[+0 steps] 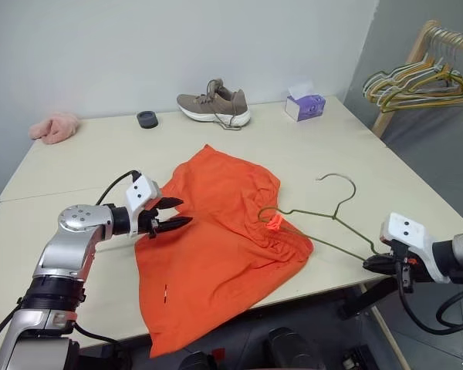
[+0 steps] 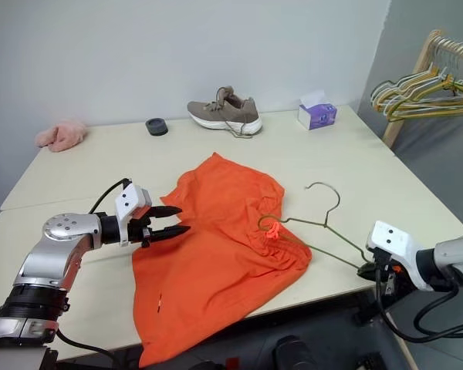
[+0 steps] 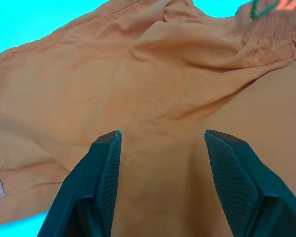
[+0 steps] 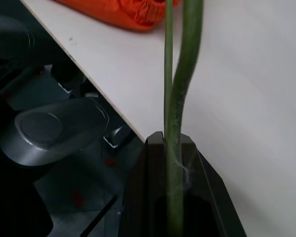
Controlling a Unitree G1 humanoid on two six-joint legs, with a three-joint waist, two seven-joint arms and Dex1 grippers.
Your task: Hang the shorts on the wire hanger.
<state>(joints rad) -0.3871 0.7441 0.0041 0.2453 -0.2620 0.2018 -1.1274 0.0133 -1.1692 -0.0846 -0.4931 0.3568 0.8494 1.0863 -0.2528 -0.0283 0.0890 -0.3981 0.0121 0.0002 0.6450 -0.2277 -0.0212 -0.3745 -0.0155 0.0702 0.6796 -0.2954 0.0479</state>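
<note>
Pale and wide, the table [image 1: 77, 166] gives you room to work: the shorts [image 1: 216, 239] lie spread across its near half, one leg spilling over the front edge, the gathered waistband bunched toward your right. The wire hanger [image 1: 324, 220] rests beside them, its hook curling up over bare table and its far corner showing over the waistband next to the orange drawstring loop [image 1: 275, 223].

Your right gripper [image 1: 374, 264] sits just off the table's near right edge, fingers pressed together on the hanger's near corner; the wrist view shows the wire running straight up from between them. That hold looks chosen to let you steer the far corner into the fabric like a long probe.

Your left gripper [image 1: 174, 213] hovers at the shorts' left side with its fingers spread and nothing between them, the wrist view showing orange cloth under both tips. It seems placed to pin or lift the fabric so the waistband opens against the wire.

The shoe [image 1: 214, 104], tissue box [image 1: 305, 104], black ring [image 1: 147, 119] and pink cloth [image 1: 55, 126] sit along the far side, well clear of your work.
</note>
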